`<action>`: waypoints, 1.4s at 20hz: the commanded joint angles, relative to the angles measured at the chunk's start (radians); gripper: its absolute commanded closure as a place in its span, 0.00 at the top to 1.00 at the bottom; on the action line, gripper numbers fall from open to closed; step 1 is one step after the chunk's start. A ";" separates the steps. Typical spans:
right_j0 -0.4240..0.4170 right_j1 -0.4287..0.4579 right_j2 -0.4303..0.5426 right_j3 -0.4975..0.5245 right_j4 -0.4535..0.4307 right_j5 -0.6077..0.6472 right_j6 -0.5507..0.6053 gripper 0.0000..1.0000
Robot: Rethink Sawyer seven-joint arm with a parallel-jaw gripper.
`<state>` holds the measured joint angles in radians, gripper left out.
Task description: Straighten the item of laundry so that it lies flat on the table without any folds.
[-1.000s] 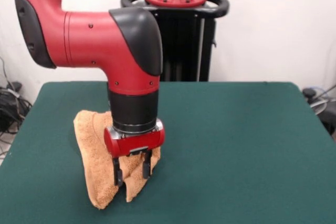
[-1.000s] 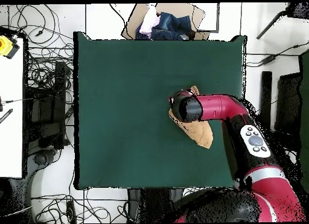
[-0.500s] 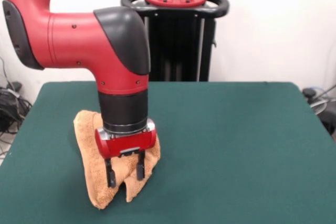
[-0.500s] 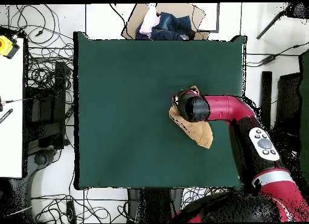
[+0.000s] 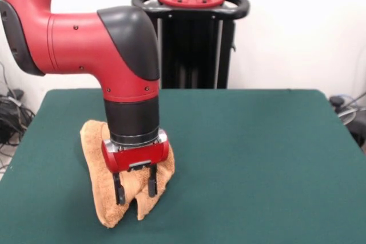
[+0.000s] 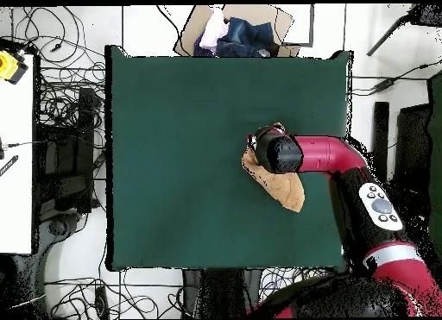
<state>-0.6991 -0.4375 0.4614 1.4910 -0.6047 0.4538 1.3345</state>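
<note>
The orange-tan towel (image 5: 103,175) lies bunched and folded on the green table (image 5: 257,158), nearer its left edge in the front view. The gripper (image 5: 135,188) hangs directly over the towel, jaws spread apart and holding nothing.

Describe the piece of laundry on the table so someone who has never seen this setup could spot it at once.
Start at the dark green table. In the front view, the red and black arm comes down over its left part, and under the gripper lies the towel. It is a crumpled, folded orange-tan terry cloth, the only thing lying on the green top.
</note>
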 commanded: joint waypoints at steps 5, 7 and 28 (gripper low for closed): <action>0.104 0.015 -0.032 -0.003 -0.002 -0.012 0.110 1.00; 0.074 0.012 -0.010 0.020 0.031 -0.024 0.118 1.00; -0.022 -0.041 0.010 -0.063 0.081 0.171 -0.098 1.00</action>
<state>-0.7002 -0.4736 0.4430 1.4666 -0.5237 0.4863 1.3345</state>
